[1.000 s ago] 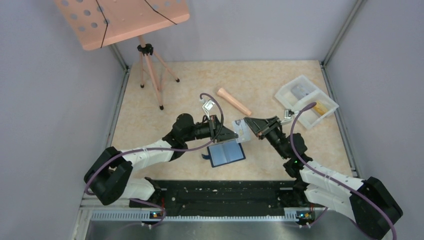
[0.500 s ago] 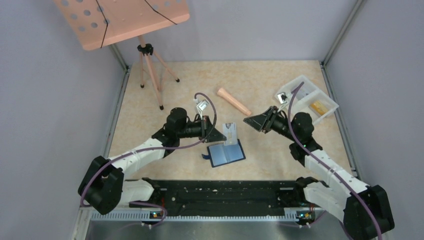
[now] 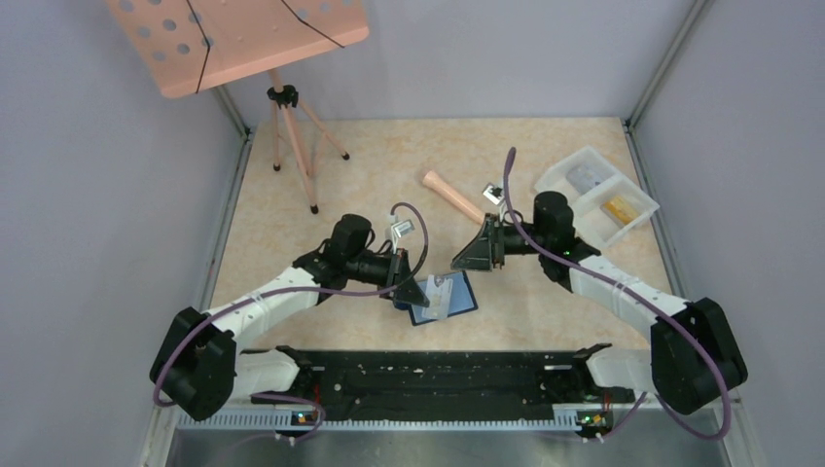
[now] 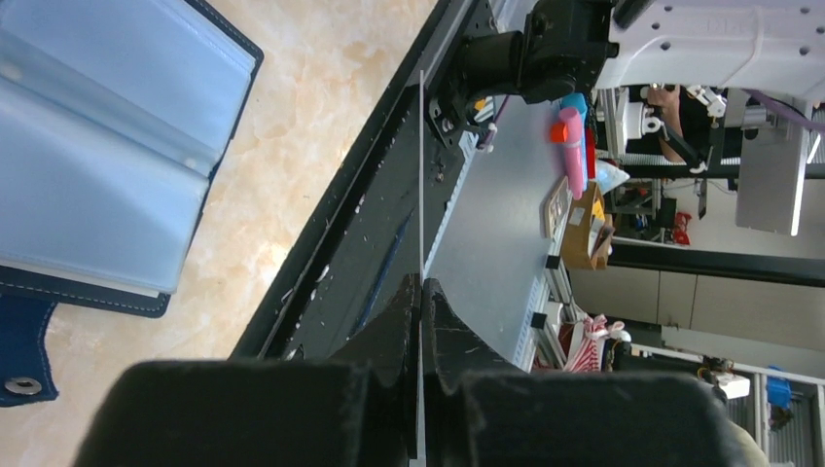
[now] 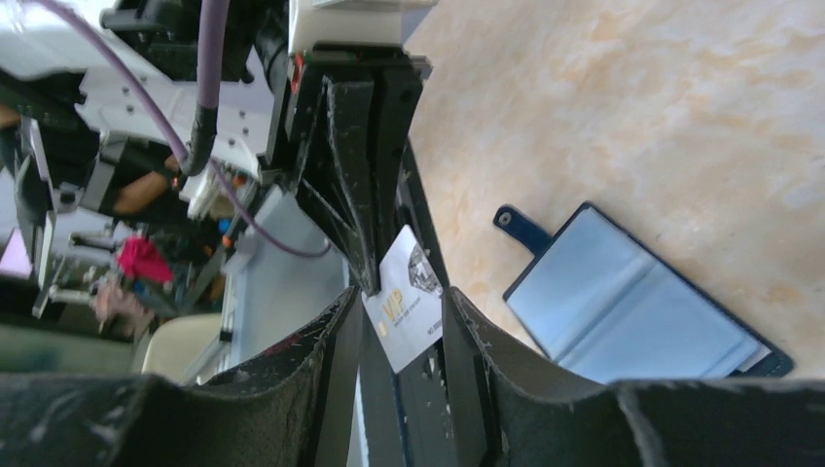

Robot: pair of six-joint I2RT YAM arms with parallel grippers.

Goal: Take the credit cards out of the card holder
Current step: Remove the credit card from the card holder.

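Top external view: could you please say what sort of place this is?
Probably a robotics lab cell: left arm and right arm on a marbled table, grey walls around, workshop shelving beyond.

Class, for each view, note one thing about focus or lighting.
Top external: even light, soft shadows on the table. Left wrist: left pincer dark and blurred, card holder sharp. Right wrist: right pincer blurred, credit card lettering legible.

Grey walls (image 3: 506, 58) round beige marbled tbl (image 3: 379, 151).
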